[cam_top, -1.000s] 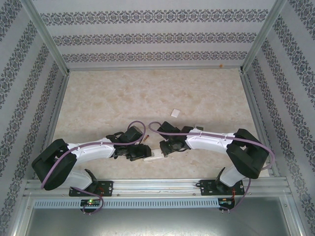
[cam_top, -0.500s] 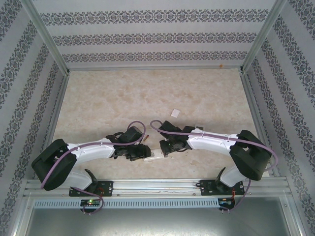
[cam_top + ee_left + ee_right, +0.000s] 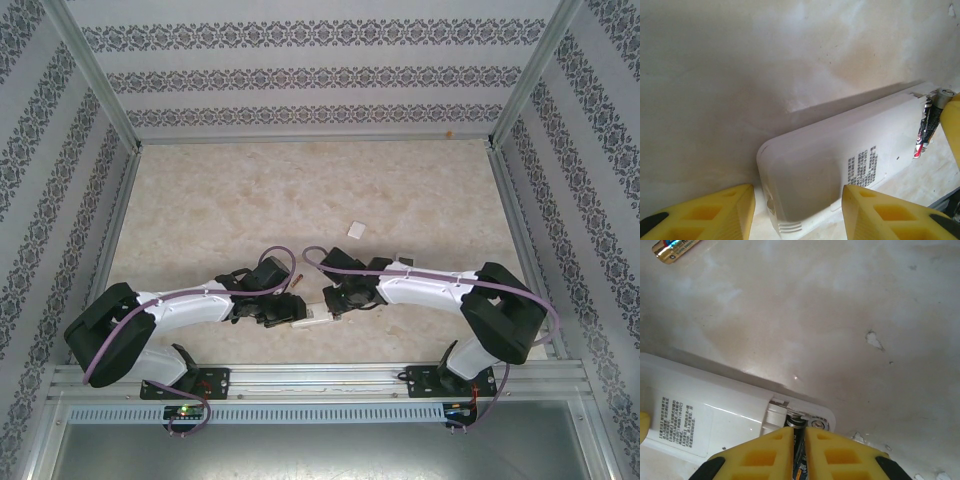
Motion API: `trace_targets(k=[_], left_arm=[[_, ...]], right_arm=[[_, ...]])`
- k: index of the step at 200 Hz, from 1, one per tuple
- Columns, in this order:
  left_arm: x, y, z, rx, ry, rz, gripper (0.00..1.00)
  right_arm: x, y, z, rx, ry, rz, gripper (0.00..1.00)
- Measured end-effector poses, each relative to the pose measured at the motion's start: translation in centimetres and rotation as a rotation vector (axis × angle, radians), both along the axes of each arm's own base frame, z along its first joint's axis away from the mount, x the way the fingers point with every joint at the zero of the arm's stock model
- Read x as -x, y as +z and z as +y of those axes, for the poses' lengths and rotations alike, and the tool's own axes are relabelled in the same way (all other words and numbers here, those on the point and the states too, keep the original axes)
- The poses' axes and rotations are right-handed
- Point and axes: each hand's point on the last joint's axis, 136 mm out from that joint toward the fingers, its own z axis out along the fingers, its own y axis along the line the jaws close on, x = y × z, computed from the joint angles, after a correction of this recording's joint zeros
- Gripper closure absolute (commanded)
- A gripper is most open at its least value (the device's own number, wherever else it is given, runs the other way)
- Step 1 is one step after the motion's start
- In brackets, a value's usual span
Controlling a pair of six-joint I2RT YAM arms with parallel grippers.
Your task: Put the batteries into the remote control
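The left hand [image 3: 797,194] is clamped across one end of the remote control [image 3: 840,160], a yellow finger pressed against each long side. The white remote lies back-up on the counter [image 3: 765,60], and a block of small print on its back sits just ahead of the hand. At the remote's far end from this hand, the battery bay is open. There the right hand [image 3: 800,432] has its fingers drawn nearly together, pinching a dark battery [image 3: 798,452] between them. The battery's forward tip reaches just past the fingertips into the open bay, against the metal contact at the remote's end wall. In the left wrist view the same battery shows as a dark stick with red and white print and a silver tip, lying along the bay. A second battery [image 3: 676,247], gold with a blue mark, lies loose on the counter well ahead of the right hand and off to its left. From above, a small white piece [image 3: 356,230] rests on the counter beyond both hands.
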Motion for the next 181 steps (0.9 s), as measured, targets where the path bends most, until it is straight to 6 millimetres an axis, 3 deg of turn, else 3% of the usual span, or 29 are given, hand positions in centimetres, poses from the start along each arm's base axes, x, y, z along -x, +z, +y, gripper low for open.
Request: trace_targets(k=[101,181], left_arm=[[0.0,0.0,0.0,0.001,0.001,0.0,0.51],[0.0,-0.1,0.0,0.0,0.002,0.003,0.51]], right_arm=[[0.8,0.0,0.2,-0.02,-0.031,0.015,0.82],[0.1,3.5,-0.1,-0.067,-0.073,-0.044,0.77]])
